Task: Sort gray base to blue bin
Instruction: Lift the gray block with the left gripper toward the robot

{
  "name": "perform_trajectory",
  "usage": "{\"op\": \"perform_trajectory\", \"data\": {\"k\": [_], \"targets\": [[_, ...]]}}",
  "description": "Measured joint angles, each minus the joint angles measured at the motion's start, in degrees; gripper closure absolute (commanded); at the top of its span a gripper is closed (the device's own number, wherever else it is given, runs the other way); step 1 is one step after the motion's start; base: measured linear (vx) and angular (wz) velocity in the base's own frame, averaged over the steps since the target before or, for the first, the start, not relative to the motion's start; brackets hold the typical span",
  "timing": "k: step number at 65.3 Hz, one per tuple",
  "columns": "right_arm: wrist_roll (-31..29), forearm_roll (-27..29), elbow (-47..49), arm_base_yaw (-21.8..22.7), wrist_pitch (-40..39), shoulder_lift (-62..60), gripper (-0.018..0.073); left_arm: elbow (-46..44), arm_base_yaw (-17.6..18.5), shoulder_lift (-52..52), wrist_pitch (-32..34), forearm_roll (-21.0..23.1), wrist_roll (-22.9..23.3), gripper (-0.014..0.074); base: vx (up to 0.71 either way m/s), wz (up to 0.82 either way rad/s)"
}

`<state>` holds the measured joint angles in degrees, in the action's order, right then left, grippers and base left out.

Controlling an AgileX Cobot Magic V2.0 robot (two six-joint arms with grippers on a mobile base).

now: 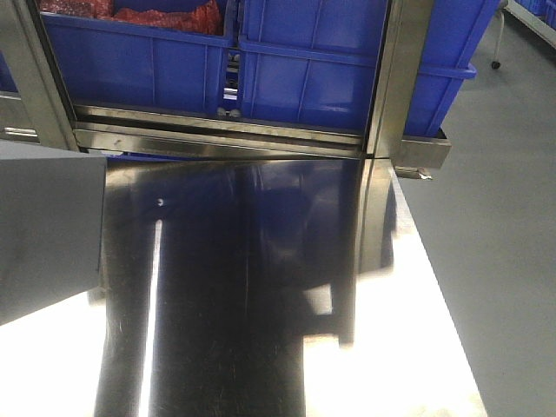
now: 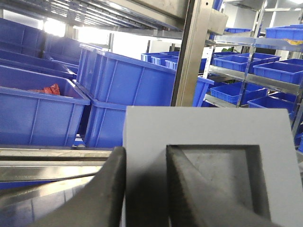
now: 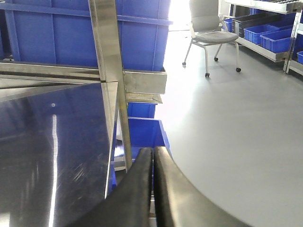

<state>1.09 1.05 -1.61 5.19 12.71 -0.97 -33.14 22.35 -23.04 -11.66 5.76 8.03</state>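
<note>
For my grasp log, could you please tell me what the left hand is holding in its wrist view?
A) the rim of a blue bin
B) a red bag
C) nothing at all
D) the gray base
D: the left hand has its fingers closed on a wall of the gray base, one outside the block and one in its square recess.

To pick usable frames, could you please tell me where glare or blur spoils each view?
Exterior front view: the steel tabletop mirrors the blue bins and glares white at near corners. Left wrist view: backlight behind the bins is blown out; the left claw is dark, the gray base clear. Right wrist view: the right claw is dark, soft.
</note>
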Motion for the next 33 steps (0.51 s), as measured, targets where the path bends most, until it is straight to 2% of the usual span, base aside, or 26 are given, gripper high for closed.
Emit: {"op": "perform_trajectory", "data": {"k": [33], "targets": [[0.0,0.0,0.0,0.0,0.0,0.0,0.0564,0.0,0.0,0.0,-0.3,0.0,0.0,0.0603,0.0,0.0]]}}
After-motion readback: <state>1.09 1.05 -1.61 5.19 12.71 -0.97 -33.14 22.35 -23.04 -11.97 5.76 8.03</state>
